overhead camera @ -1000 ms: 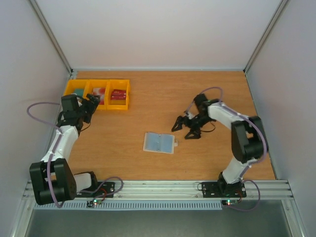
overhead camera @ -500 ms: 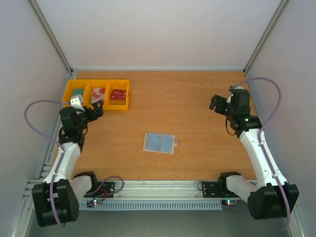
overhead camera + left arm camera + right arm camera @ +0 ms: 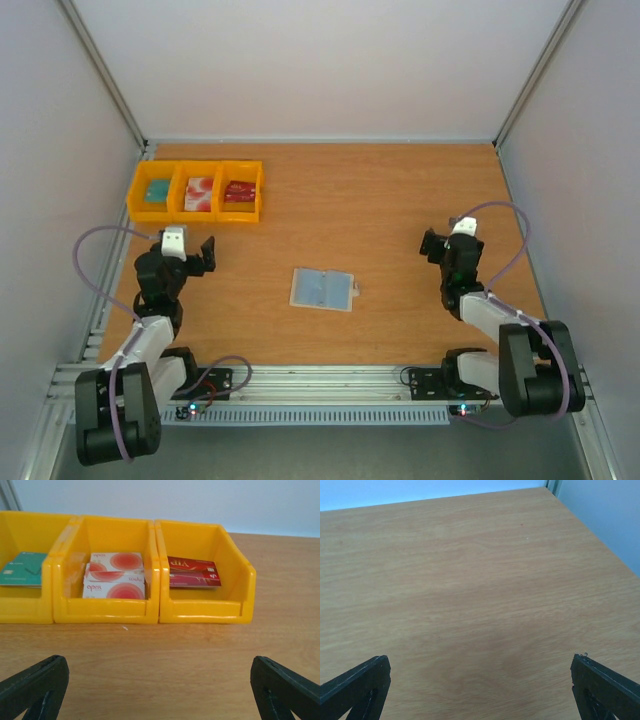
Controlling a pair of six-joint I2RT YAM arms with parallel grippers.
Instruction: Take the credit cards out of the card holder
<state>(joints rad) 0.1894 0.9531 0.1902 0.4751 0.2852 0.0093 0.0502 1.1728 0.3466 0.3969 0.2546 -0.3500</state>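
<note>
Holder lies opened flat on the table, pale blue-grey inside up, about midway between the two arms. Its long axis runs left-right, with the right end turned slightly toward the near edge. A small tab sticks out of the right short edge and points toward the right arm's side. Whether anything sits in its pockets is too small to tell.

Cards: whitish-pink with red round marks, stacked loosely in the middle compartment of the yellow bins, far left of the table and well apart from the holder. Their long edges run along the bin's front wall, and the print reads upright from the left wrist view. The upper ones are skewed a little over the lowest. A teal card lies in the left compartment, red cards in the right.

Left gripper is held off the table and faces the bins from the near side. Its fingers are spread wide to the frame corners, with only bare wood between them.

Right gripper is over bare table on the right side, aimed toward the far right corner. Its fingers are equally wide apart and grip nothing.

Both grippers are well clear of the holder.
</note>
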